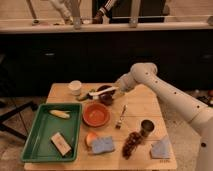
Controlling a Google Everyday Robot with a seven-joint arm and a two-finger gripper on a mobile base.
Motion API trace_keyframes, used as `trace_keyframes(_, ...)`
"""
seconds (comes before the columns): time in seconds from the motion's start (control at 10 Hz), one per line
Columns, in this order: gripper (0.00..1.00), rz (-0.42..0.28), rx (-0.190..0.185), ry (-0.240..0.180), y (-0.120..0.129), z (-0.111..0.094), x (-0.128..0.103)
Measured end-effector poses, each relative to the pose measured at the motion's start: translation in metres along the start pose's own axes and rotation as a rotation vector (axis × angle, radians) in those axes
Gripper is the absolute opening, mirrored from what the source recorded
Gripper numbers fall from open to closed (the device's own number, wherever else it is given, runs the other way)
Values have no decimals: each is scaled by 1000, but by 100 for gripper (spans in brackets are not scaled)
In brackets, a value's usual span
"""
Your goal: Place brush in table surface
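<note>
The brush (100,92) has a long cream-white handle and a dark greenish head (82,98) pointing left. It is nearly level over the dark bowl (106,96) at the back of the tan wooden table surface (142,107). My gripper (118,89) is at the handle's right end, just over the bowl's right rim, and is open. The brush head hangs close above the table, to the right of the white cup (75,87). I cannot tell if it touches the wood.
An orange bowl (96,114) sits in front of the dark bowl. A metal fork (121,116), a metal cup (146,128), a dark fruit cluster (131,143), a blue sponge (102,145) and a grey cloth (161,148) lie in front and to the right. A green tray (31,142) fills the left.
</note>
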Motion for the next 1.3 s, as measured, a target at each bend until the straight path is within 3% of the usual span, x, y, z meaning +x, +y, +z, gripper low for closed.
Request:
trace_keyframes(0.5, 80, -84, -30, -16, -9, 13, -20)
trace_keyframes(0.7, 79, -145, -83, -33, -12, 24, -33)
trace_keyframes(1.1, 54, -203, -140, -46, -18, 30, -38)
trace_keyframes(1.3, 50, -221, -165, -49, -20, 37, -41)
